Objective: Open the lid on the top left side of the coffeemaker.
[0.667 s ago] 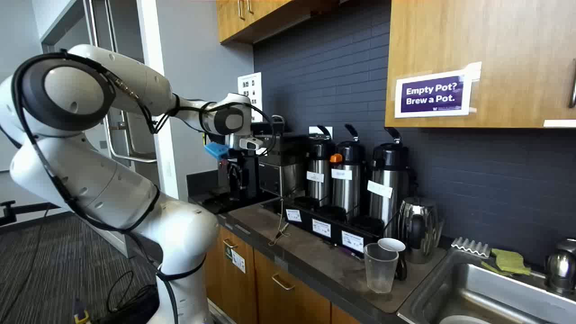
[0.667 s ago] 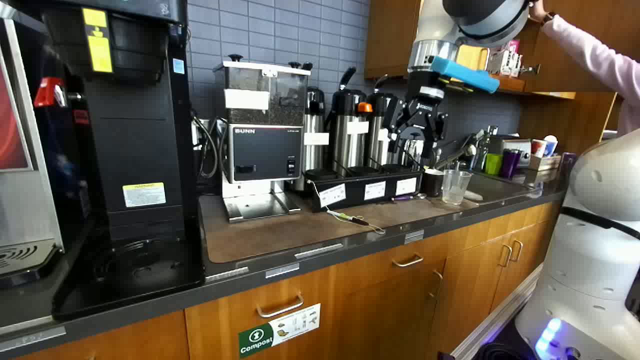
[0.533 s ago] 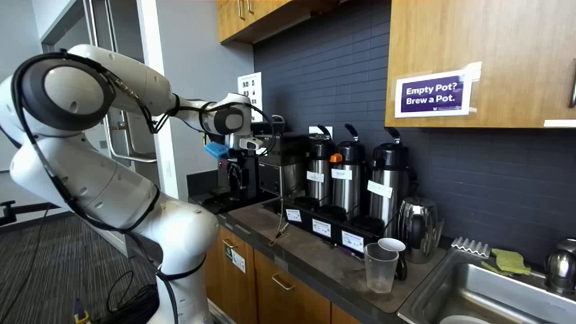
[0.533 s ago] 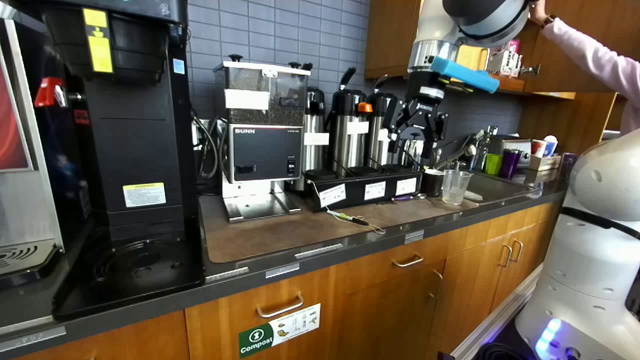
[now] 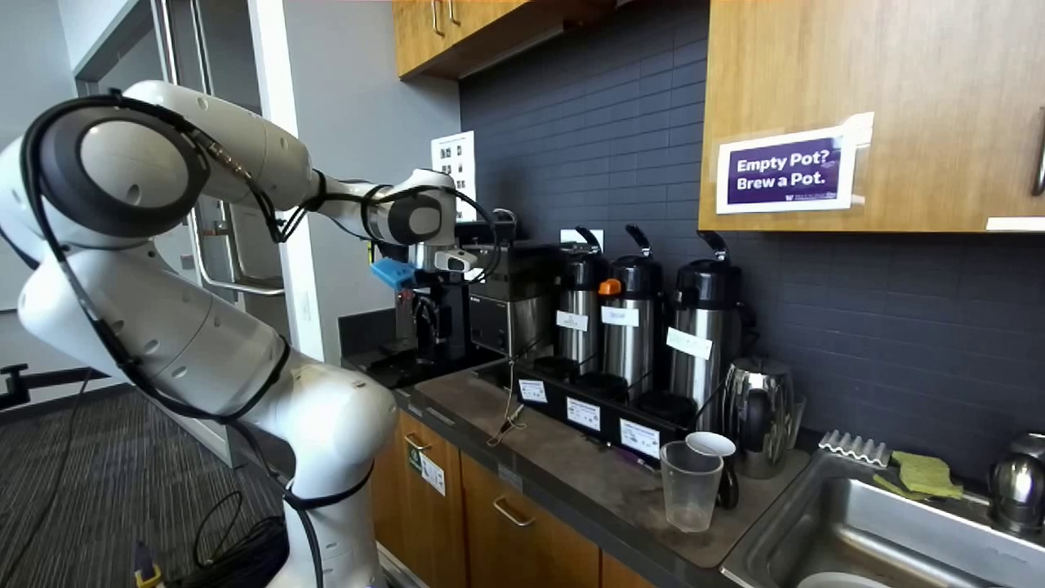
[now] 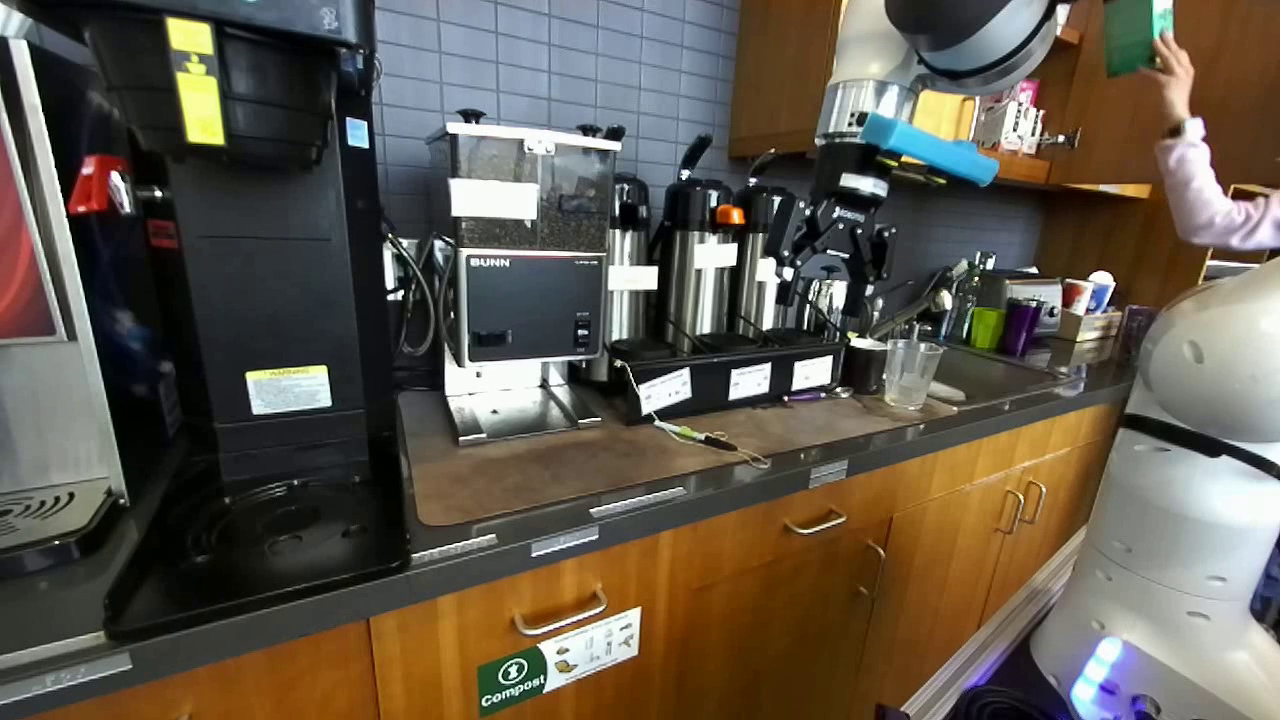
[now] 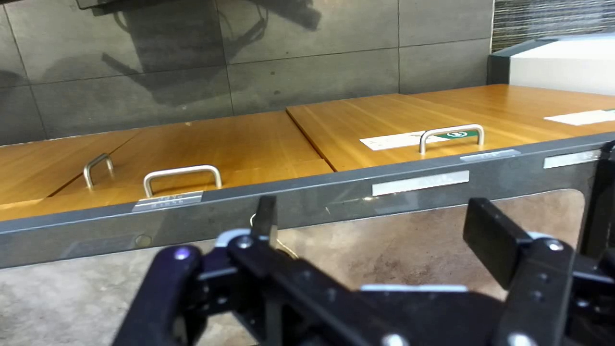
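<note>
while the arm (image 5: 188, 351) arches outward, its gripper (image 7: 379, 230) points down (fingers (image 7: 495, 242) spread). the coffeemaker (image 6: 535, 300) stands upright, long axis vertical, facing the counter edge (image 6: 700, 497).

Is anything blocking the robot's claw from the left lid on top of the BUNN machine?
Nothing visible seems to stand between the open gripper and the BUNN machine; the steel pots stand beside it. But the gripper looks lower than the lid, so the machine's own body is probably in the way until the gripper rises.
</note>
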